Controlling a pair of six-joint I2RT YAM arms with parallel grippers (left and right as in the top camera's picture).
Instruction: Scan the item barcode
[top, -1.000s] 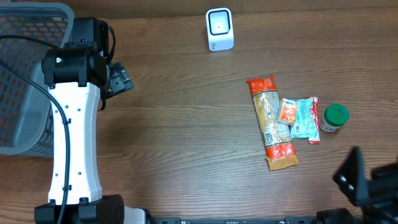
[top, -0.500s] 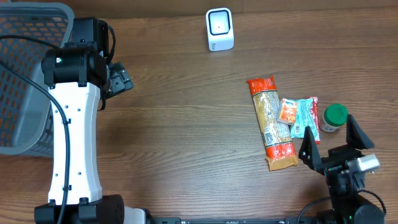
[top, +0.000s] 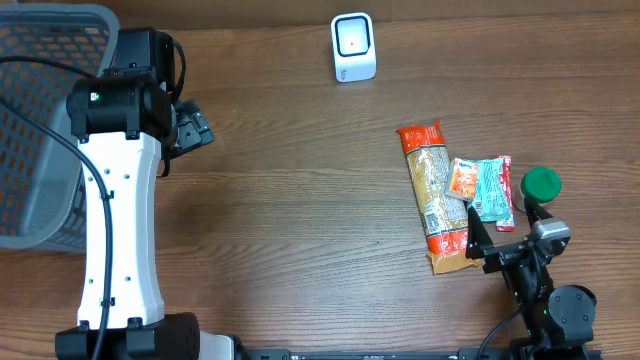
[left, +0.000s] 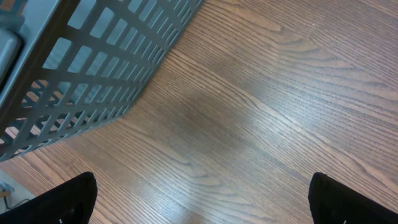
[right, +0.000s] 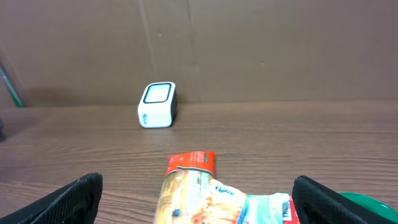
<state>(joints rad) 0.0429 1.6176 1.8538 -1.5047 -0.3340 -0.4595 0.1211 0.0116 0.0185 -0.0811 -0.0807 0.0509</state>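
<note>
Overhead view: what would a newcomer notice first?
The grocery cluster at right: an orange-ended pasta bag, small packets and a green-lidded jar side by side. Then the white scanner at the far edge and the gray basket at far left, by the white left arm.

Looking like a robot lab rigged as a mock shop checkout: white barcode scanner sitting at 12 o'clock on the wood-grain worktop, pasta packet, snack sachets and green-lidded jar lying at 3 o'clock, grey shopping basket standing at 9 o'clock, plain brown board closing off the back.
</note>
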